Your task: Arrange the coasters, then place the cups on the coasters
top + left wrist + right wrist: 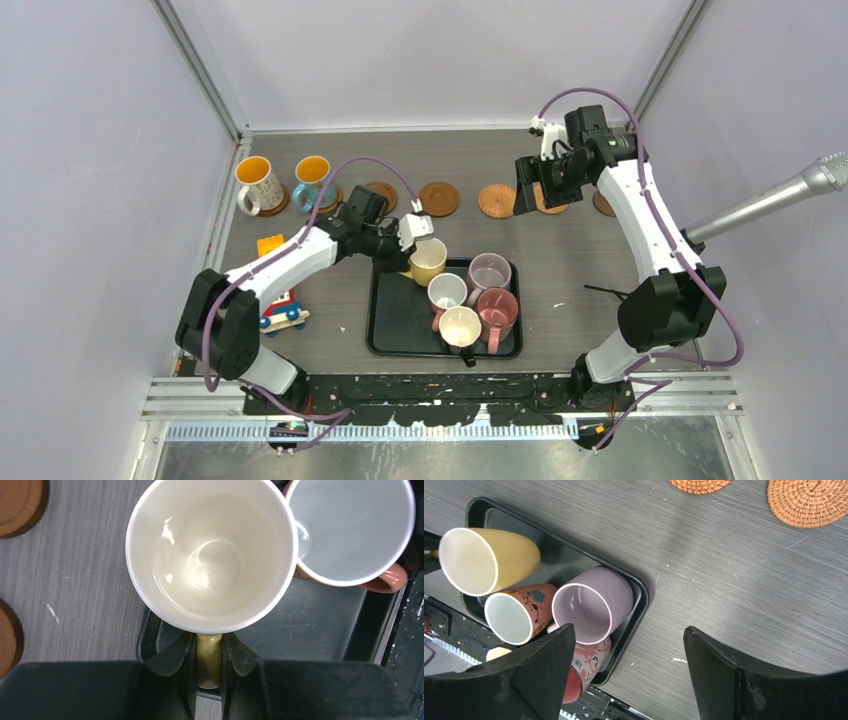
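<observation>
at tray (392, 322) corner, left hand (209, 651) pinches handle of yellow mug (210, 555), bowl just beyond; right hand (629, 630) spread.

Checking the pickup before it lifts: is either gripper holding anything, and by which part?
The left gripper is shut on the handle of the yellow mug; the right gripper is open, holding nothing.

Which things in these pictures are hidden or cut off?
Top view: the rightmost coaster, half under the right arm.
Left wrist view: the yellow mug, its handle mostly covered by the left gripper shut on it.
Right wrist view: the pink mug, behind a finger of the right gripper.
</observation>
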Robot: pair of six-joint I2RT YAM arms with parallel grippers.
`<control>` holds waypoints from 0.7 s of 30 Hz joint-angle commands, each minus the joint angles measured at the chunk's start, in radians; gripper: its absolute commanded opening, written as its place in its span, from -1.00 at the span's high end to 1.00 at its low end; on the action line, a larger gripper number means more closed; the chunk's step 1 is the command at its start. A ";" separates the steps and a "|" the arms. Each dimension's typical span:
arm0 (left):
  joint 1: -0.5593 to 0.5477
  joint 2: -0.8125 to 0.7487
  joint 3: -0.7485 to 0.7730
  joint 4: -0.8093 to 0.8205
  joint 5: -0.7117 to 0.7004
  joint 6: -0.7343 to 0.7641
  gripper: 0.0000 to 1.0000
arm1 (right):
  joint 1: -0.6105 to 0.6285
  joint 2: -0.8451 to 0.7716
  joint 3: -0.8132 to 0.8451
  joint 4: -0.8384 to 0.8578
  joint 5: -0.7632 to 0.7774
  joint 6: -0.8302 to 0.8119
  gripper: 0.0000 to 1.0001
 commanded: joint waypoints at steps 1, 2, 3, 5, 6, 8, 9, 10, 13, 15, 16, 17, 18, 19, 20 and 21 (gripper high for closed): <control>-0.001 -0.084 0.109 0.016 -0.010 -0.080 1.00 | -0.013 -0.027 0.076 0.036 -0.010 0.048 -0.68; -0.002 -0.082 0.134 0.021 -0.029 -0.099 1.00 | -0.016 -0.026 0.089 0.041 0.002 0.067 -0.67; -0.002 -0.074 0.158 0.024 -0.048 -0.119 1.00 | -0.018 -0.026 0.099 0.050 0.021 0.086 -0.68; -0.001 -0.042 0.234 0.024 -0.080 -0.173 1.00 | -0.021 -0.025 0.125 0.062 0.058 0.120 -0.68; -0.001 -0.016 0.280 0.022 -0.093 -0.203 1.00 | -0.024 -0.025 0.136 0.065 0.074 0.137 -0.67; -0.004 0.046 0.383 0.009 -0.122 -0.264 1.00 | -0.024 -0.025 0.163 0.070 0.115 0.180 -0.68; -0.005 0.081 0.441 0.005 -0.149 -0.303 1.00 | -0.024 -0.025 0.179 0.072 0.151 0.202 -0.68; -0.009 0.122 0.496 -0.005 -0.175 -0.334 1.00 | -0.025 -0.026 0.192 0.079 0.182 0.225 -0.68; -0.024 0.258 0.698 -0.048 -0.254 -0.408 1.00 | -0.028 -0.031 0.242 0.098 0.266 0.306 -0.68; -0.040 0.338 0.805 -0.071 -0.285 -0.435 1.00 | -0.028 -0.032 0.276 0.104 0.276 0.356 -0.68; -0.046 0.376 0.852 -0.077 -0.305 -0.452 1.00 | -0.028 -0.035 0.285 0.111 0.276 0.374 -0.68; -0.049 0.413 0.902 -0.083 -0.322 -0.472 1.00 | -0.027 -0.040 0.292 0.121 0.279 0.389 -0.67; -0.054 0.452 0.949 -0.089 -0.335 -0.490 1.00 | -0.027 -0.046 0.299 0.130 0.292 0.399 -0.67; -0.059 0.488 0.993 -0.094 -0.351 -0.506 1.00 | -0.028 -0.050 0.305 0.136 0.318 0.411 -0.68; -0.065 0.519 1.035 -0.099 -0.378 -0.518 1.00 | -0.027 -0.054 0.311 0.142 0.336 0.424 -0.68; -0.071 0.551 1.071 -0.102 -0.405 -0.528 1.00 | -0.029 -0.058 0.318 0.147 0.392 0.431 -0.68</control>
